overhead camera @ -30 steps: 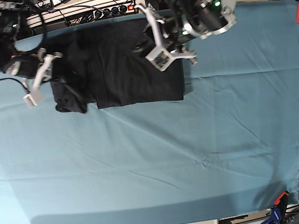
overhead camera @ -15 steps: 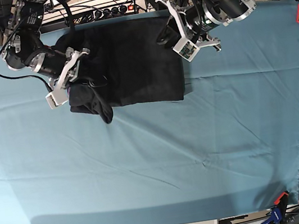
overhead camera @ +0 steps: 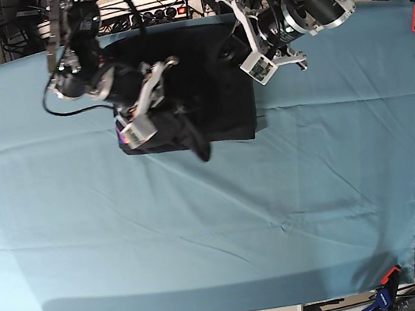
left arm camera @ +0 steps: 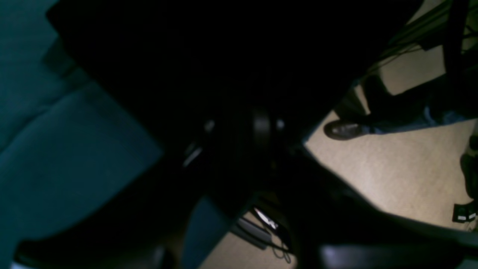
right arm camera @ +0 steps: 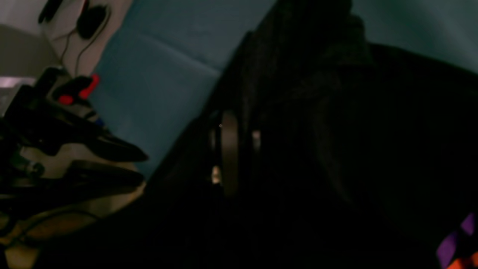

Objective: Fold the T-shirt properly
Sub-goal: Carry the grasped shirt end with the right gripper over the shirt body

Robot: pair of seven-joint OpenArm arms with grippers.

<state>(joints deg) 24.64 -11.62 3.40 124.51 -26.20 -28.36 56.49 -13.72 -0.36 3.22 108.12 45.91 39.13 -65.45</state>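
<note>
Your right claw (overhead camera: 145, 112) pinches the big black cotton T-shirt (overhead camera: 204, 85); carry that side across flat. Your left claw (overhead camera: 255, 55) looks half open, holding nothing.

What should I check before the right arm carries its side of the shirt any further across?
1. Right claw gripping cloth: ok. It is shut on a bunch of the black T-shirt, and a flap hangs below it.
2. Left claw clear of the fold: ok. It sits well above the shirt's edge, holding nothing.
3. Carried side lying flat: not ok. It is bunched and drooping.
4. Rest of the shirt staying a neat rectangle: ok.
5. Table cloth smooth under the shirt: cannot tell; creases show nearer the camera.
</note>
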